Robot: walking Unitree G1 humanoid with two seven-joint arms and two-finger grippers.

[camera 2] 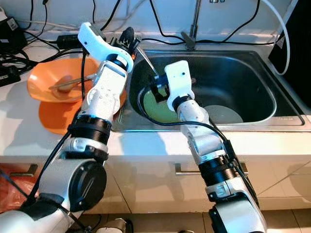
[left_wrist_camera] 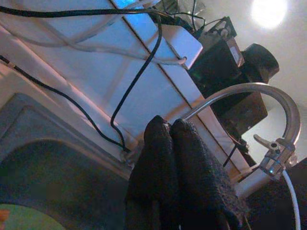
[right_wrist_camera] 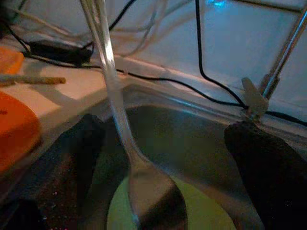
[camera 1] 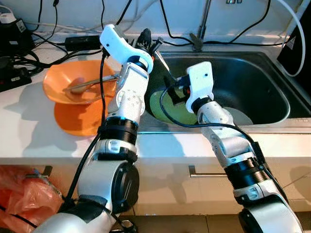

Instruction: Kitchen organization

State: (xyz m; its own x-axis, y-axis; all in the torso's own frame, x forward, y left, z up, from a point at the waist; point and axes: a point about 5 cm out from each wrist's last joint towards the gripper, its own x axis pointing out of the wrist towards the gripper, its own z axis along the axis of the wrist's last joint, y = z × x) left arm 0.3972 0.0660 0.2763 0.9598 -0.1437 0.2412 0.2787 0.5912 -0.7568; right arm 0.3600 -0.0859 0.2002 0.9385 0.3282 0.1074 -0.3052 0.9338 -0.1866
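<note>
My left gripper (camera 1: 151, 41) is raised over the back-left corner of the steel sink (camera 1: 272, 73). Its fingers (left_wrist_camera: 175, 163) are pressed together on the handle of a metal spoon (camera 1: 166, 68). The spoon slants down over the sink, its bowl (right_wrist_camera: 153, 191) hanging well above a green plate (camera 1: 167, 108) on the sink floor. My right gripper (camera 1: 175, 92) is above the sink, open, with one finger (right_wrist_camera: 76, 153) on each side of the spoon's bowl, not touching it.
An orange bowl (camera 1: 63, 80) with a utensil in it stands on an orange plate (camera 1: 80, 121) on the white counter, left of the sink. A pale plate (camera 1: 241, 116) lies in the sink. The faucet (camera 1: 201, 29), cables and a power adapter (camera 1: 82, 42) line the back wall.
</note>
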